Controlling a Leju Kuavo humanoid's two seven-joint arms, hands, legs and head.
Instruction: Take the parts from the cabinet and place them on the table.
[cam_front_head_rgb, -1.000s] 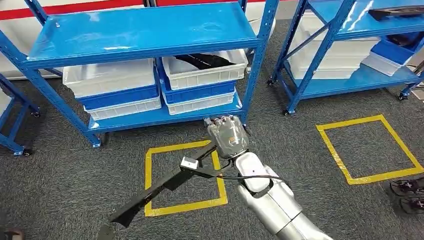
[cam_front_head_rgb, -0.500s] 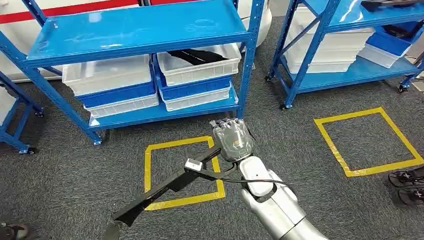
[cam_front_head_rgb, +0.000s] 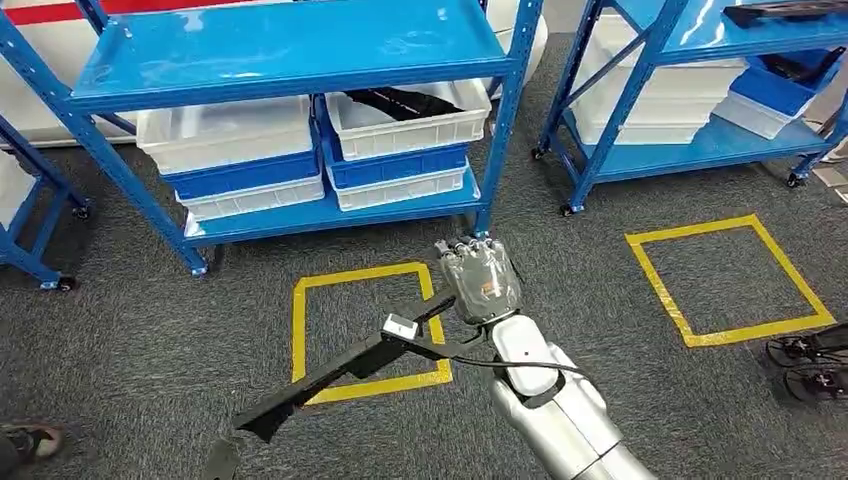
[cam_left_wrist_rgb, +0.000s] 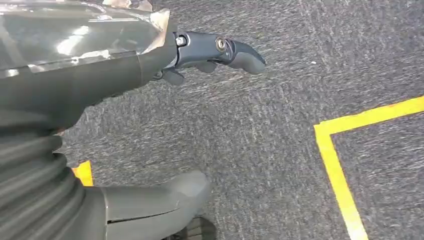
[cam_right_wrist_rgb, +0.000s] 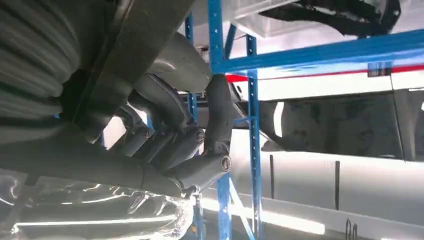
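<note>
My right hand (cam_front_head_rgb: 481, 281) grips one end of a long black part (cam_front_head_rgb: 330, 375), and the part slants down to the lower left over the grey carpet. In the right wrist view the dark fingers (cam_right_wrist_rgb: 200, 150) curl around that part (cam_right_wrist_rgb: 131, 60). Another black part (cam_front_head_rgb: 398, 101) lies in a white bin (cam_front_head_rgb: 410, 128) on the lower level of the blue cabinet (cam_front_head_rgb: 290, 45). My left hand (cam_left_wrist_rgb: 95, 80) hangs over the carpet with its fingers apart and nothing in it.
Two yellow tape squares mark the floor, one (cam_front_head_rgb: 300, 320) under the held part and one (cam_front_head_rgb: 730, 285) to the right. A second blue rack (cam_front_head_rgb: 690, 150) with bins stands at the right. A person's shoe (cam_front_head_rgb: 28, 438) is at the lower left and dark shoes (cam_front_head_rgb: 810, 365) at the right edge.
The whole picture has shifted, so the camera moved. My right hand still holds the black part the same way. A shoe has come further into view at the lower left.
</note>
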